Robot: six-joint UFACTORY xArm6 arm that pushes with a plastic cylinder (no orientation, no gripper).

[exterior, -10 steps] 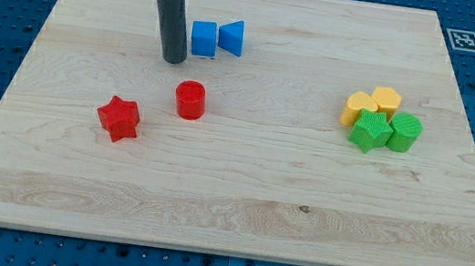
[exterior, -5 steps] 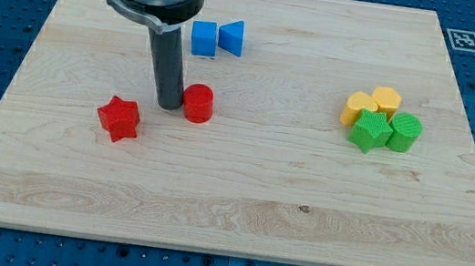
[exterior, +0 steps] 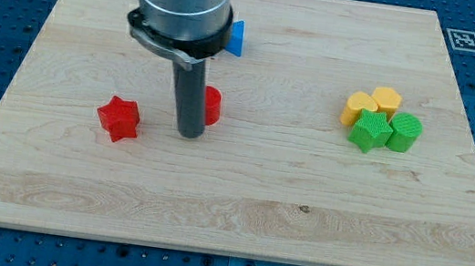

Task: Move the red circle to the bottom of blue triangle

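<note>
The red circle (exterior: 212, 105) stands left of the board's middle, partly hidden behind my rod. My tip (exterior: 188, 133) rests on the board at the circle's lower left, touching or nearly touching it. Most of the blue triangle (exterior: 236, 38) shows near the view's top, above the circle; the arm's body covers the rest of it and hides the blue square beside it.
A red star (exterior: 118, 118) lies to the left of my tip. On the right, two yellow blocks (exterior: 372, 105) and two green blocks (exterior: 387, 132) sit bunched together. The wooden board (exterior: 236, 215) lies on a blue perforated table.
My tip moved down and to the right, from the circle's left side to its lower left. The red circle slid right, to a spot below the blue triangle. The arm now covers the blue square.
</note>
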